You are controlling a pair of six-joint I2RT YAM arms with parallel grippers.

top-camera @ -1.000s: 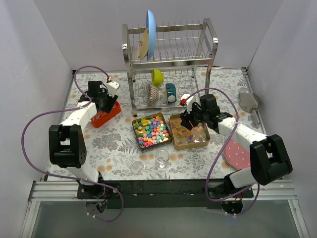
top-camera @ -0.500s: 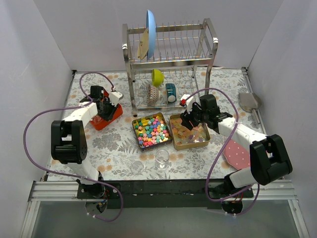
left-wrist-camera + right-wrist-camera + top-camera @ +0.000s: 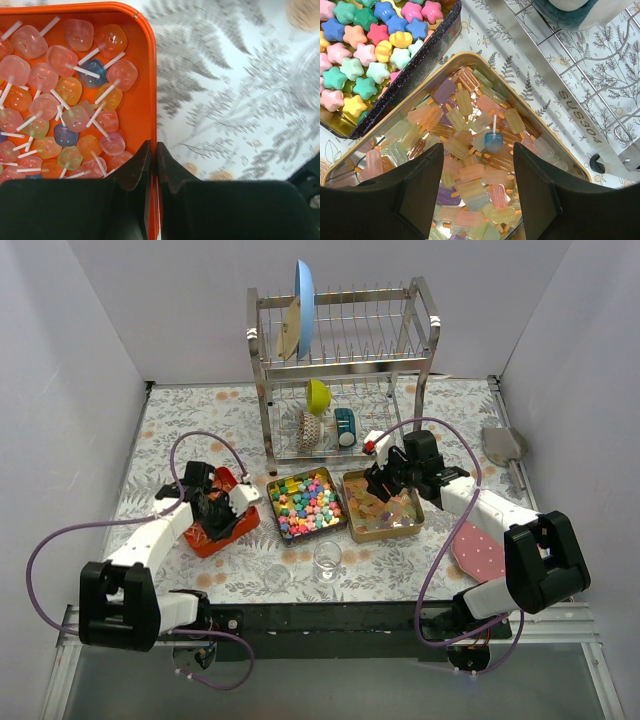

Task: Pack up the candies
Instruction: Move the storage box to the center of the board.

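The orange tin is pinched at its rim by the left gripper. The right gripper is held spread above the gold tin. The candies lie in the dark tin, at twelve o'clock from the clear glass.

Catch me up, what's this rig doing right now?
The left tool is shut on the rim of the orange tin of lollipops, which sits left of the dark tin holding the star-shaped candies. The right tool hovers open above the gold tin of popsicle-shaped sweets, gripping nothing. A small clear glass stands in front of the tins and looks empty.
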